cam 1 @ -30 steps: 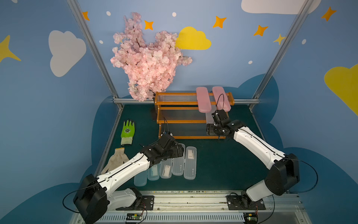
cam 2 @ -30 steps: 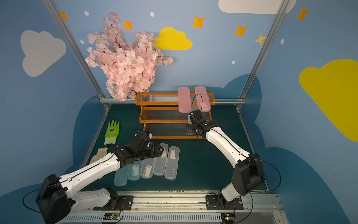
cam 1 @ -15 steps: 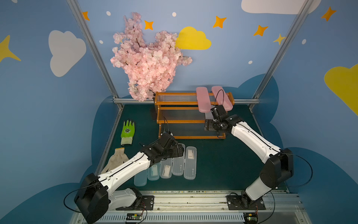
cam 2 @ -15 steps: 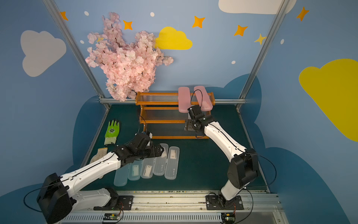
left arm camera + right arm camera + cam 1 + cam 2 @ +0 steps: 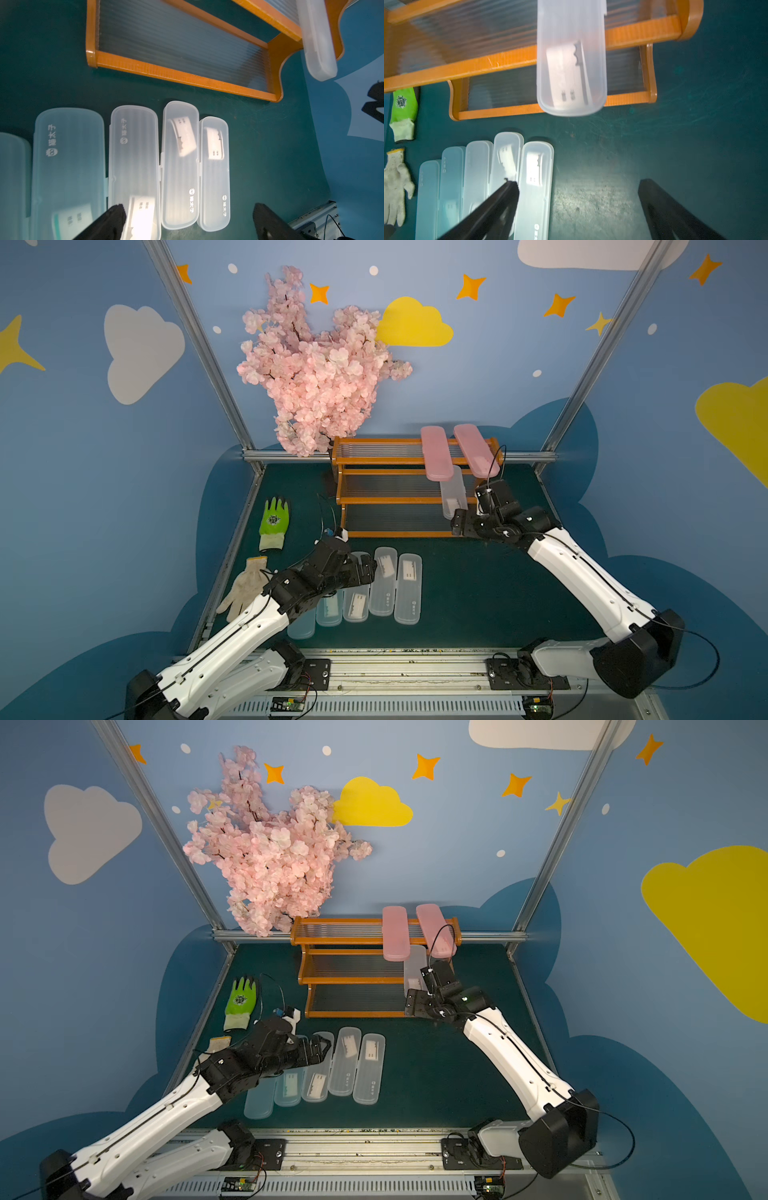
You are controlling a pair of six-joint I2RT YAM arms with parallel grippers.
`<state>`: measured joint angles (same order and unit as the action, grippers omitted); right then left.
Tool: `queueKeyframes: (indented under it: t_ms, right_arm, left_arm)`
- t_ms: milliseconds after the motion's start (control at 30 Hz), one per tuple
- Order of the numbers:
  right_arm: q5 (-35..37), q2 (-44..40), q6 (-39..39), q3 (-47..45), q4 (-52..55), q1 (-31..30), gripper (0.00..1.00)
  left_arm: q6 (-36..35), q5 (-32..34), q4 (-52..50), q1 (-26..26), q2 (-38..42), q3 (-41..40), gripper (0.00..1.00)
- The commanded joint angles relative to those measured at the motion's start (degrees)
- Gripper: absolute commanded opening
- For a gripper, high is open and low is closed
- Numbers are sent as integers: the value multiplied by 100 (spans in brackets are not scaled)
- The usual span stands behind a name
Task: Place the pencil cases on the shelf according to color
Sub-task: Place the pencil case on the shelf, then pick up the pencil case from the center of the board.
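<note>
Two pink pencil cases lie across the top tier of the orange-framed shelf. A clear case rests on the middle tier, its near end jutting over the front rail. My right gripper is open and empty just in front of that end. On the green mat lie two pale blue cases and three clear ones in a row. My left gripper hovers open over the row's far ends, holding nothing.
A green glove and a beige glove lie on the mat left of the row. A pink blossom tree stands behind the shelf's left end. Metal frame posts and a front rail bound the mat.
My right gripper has opened and let go of the clear case, which now rests on the middle tier; the gripper has drawn back slightly. The left arm has shifted sideways and risen a little.
</note>
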<state>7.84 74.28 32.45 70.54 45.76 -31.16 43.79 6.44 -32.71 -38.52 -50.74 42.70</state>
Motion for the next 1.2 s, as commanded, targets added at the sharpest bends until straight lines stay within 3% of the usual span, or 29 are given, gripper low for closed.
queueKeyframes:
  t_ms: [0, 233, 400, 700, 1167]
  right_arm:
    - [33, -437, 640, -575, 191, -319, 92]
    - [457, -1450, 2026, -2566, -1065, -1759, 92]
    - [717, -1271, 2738, -3048, -1558, -2677, 92]
    - [571, 555, 2823, -2224, -1383, -3459, 95]
    - [328, 2746, 2269, -394, -553, -3666, 96]
  left_arm:
    - [142, 11, -525, 20, 181, -237, 100]
    - [524, -440, -341, 16, 302, -761, 100]
    - [630, -558, -263, -73, 187, -733, 100]
    - [956, -445, 42, -136, 508, -980, 100]
    - [995, -204, -351, -136, 659, -949, 100]
